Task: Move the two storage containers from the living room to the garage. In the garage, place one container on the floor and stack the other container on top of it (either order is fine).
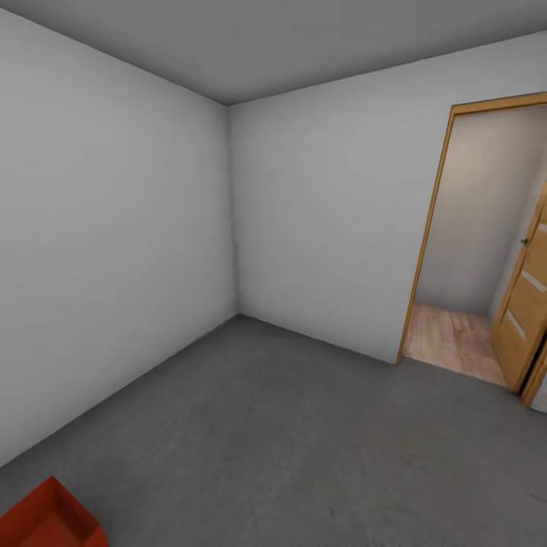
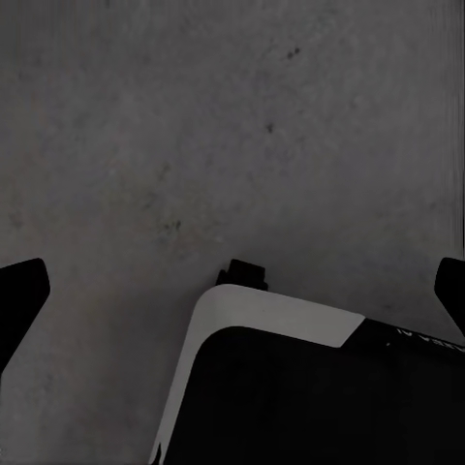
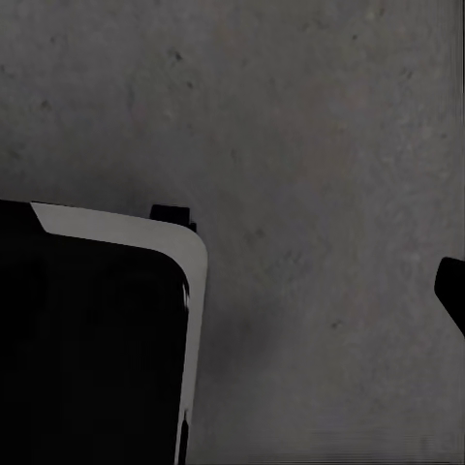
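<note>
Orange-red storage container [image 1: 49, 520] on grey garage floor [image 1: 289, 425]; left gripper [image 2: 232, 291] spread, right gripper [image 3: 455, 291] indeterminate

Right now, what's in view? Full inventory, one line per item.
storage container: 1, orange-red, on the floor at the lower left corner of the head view, partly cut off by the frame
floor: 1, dark grey concrete, across the room
walls: 2, pale grey, meeting in a corner ahead
doorway: 1, tan wood frame, in the far wall at right, open
door: 1, tan wood, swung open at the doorway's right side
wood plank floor: 1, light, beyond the doorway
robot base: 1, black with a pale rim, above the concrete
left gripper: 1, black, fingertips wide apart, nothing between them
right gripper finger: 1, black, over the concrete
</note>
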Tool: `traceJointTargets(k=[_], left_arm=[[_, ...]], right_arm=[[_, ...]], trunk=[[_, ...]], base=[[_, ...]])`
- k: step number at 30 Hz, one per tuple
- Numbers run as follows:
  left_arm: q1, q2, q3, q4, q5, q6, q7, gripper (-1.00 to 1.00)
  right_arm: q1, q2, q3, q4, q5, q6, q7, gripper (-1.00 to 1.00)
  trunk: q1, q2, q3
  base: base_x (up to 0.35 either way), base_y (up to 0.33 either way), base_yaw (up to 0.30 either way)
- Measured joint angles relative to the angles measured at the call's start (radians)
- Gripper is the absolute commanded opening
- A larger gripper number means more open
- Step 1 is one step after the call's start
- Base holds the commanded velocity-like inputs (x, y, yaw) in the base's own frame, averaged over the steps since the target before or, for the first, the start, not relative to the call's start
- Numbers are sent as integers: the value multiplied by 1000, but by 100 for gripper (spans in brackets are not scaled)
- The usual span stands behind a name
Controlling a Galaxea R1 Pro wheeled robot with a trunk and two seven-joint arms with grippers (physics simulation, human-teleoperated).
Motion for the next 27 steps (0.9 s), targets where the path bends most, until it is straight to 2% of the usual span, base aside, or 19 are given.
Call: traceJointTargets(k=[27], left_arm=[[0, 1, 1, 0, 1, -1, 0, 100]], right_arm=[[0, 0, 1, 0, -2, 0, 0, 100]], trunk=[[0, 0, 0]], base=[[0, 0, -298]])
